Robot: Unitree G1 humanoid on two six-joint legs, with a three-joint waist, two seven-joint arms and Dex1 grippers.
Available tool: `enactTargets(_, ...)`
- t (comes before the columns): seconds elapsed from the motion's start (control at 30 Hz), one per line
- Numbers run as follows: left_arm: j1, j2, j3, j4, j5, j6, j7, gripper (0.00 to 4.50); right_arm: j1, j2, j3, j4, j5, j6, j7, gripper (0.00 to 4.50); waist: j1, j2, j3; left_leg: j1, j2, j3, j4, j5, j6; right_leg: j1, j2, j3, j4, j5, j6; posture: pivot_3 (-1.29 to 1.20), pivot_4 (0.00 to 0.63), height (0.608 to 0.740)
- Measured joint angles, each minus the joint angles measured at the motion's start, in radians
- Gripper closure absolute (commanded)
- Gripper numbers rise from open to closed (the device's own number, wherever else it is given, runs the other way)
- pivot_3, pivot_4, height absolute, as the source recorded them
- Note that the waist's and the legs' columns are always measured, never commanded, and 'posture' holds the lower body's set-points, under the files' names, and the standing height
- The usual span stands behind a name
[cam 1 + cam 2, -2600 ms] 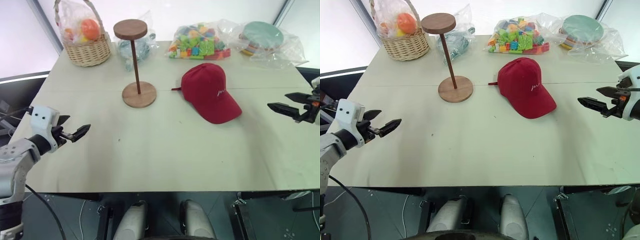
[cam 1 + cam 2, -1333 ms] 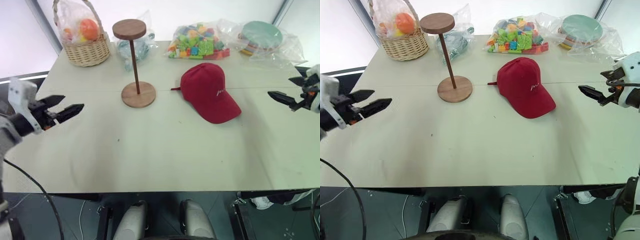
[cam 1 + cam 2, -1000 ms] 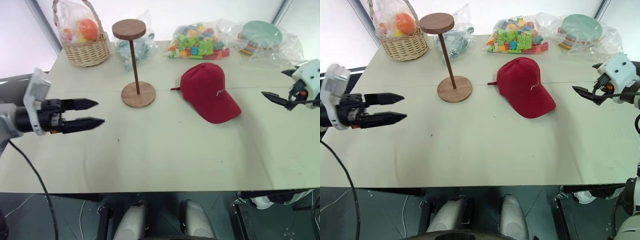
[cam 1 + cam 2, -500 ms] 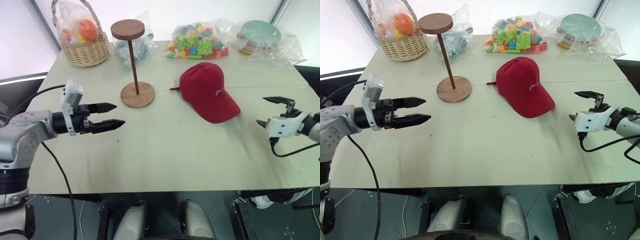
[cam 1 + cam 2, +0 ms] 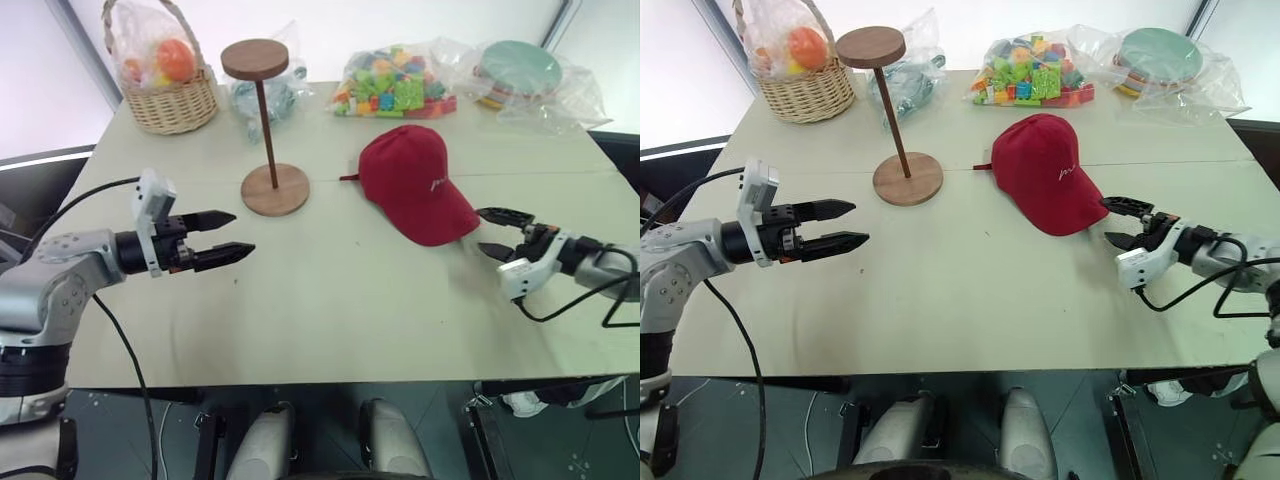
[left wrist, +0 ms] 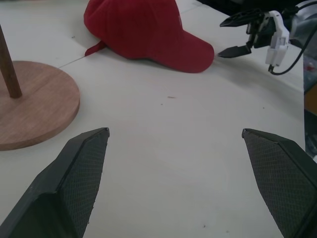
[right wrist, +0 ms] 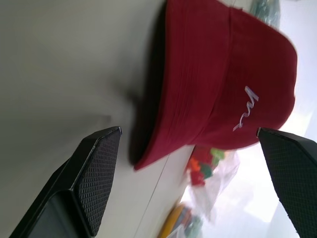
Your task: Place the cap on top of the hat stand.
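Two arms reach level over the table (image 5: 330, 320) in the head view: left gripper (image 5: 232, 236) spread, near-left of the hat stand (image 5: 270, 130); right gripper (image 5: 497, 232) spread just right of the cap's (image 5: 415, 185) brim. Left wrist view: cap lying beyond its parted fingers (image 6: 74, 183). Right wrist view: brim between wide fingers (image 7: 94, 173), untouched

one cap (image 5: 415, 184), one hat stand (image 5: 266, 130), one basket (image 5: 172, 98), three bags (image 5: 395, 85)

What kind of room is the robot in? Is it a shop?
Probably not a shop: it looks like a robot practice table. A red cap and a wooden hat stand sit among bagged building blocks, bagged plates and a wicker basket of toy fruit.
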Motion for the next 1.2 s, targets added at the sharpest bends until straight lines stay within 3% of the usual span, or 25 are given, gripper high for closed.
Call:
enactTargets(0.33, 0.042, -0.002, 0.034, -0.056, -0.016, 0.018, 0.062, 0.01, -0.144, 0.133, 0.198, 0.144, -0.129, 0.111, -0.237, 0.0, -0.005, 0.0, 0.0, 0.001, 0.001, 0.0, 0.0, 0.0, -0.001, 0.001, 0.001, 0.0, 0.0, 0.0, 0.0, 0.0, 0.15, 0.74)
enactTargets(0.43, 0.055, -0.002, 0.04, -0.07, -0.025, 0.025, 0.084, 0.0, -0.161, 0.16, 0.228, 0.174, -0.134, 0.129, -0.258, 0.85, -0.015, -0.001, -0.001, 0.004, 0.001, -0.001, -0.001, 0.0, -0.001, 0.004, 0.001, 0.0, -0.001, 0.0, 0.0, 0.0, 0.15, 0.74)
enactTargets(0.67, 0.077, 0.001, 0.073, -0.1, -0.046, 0.043, 0.121, 0.0, -0.168, 0.178, 0.267, 0.182, -0.122, 0.142, -0.301, 4.45, -0.024, -0.001, -0.001, 0.012, 0.001, -0.001, -0.005, 0.0, -0.001, 0.011, 0.001, 0.0, -0.001, -0.001, -0.001, 0.0, 0.15, 0.74)
enactTargets(0.87, 0.079, 0.003, 0.077, -0.103, -0.047, 0.043, 0.126, 0.0, -0.161, 0.192, 0.264, 0.181, -0.067, 0.153, -0.307, 4.45, -0.025, -0.001, -0.001, 0.014, 0.001, 0.0, -0.005, 0.0, -0.001, 0.012, 0.001, 0.001, -0.001, -0.001, -0.001, 0.0, 0.15, 0.74)
enactTargets(1.03, 0.075, 0.044, 0.101, -0.066, -0.043, 0.041, 0.122, 0.0, -0.127, 0.199, 0.134, 0.126, 0.112, 0.17, -0.185, 4.45, -0.025, -0.001, 0.0, 0.013, 0.001, 0.001, -0.005, 0.0, -0.001, 0.011, 0.001, 0.001, -0.001, -0.001, -0.001, 0.0, 0.15, 0.74)
enactTargets(1.2, 0.058, 0.092, 0.149, 0.023, -0.014, 0.014, 0.111, 0.0, -0.003, 0.179, -0.164, -0.329, 0.419, 0.403, 0.106, 4.45, -0.023, -0.001, 0.0, 0.013, 0.002, 0.0, -0.006, 0.0, -0.001, 0.01, 0.002, 0.001, -0.001, -0.001, -0.001, 0.0, 0.15, 0.74)
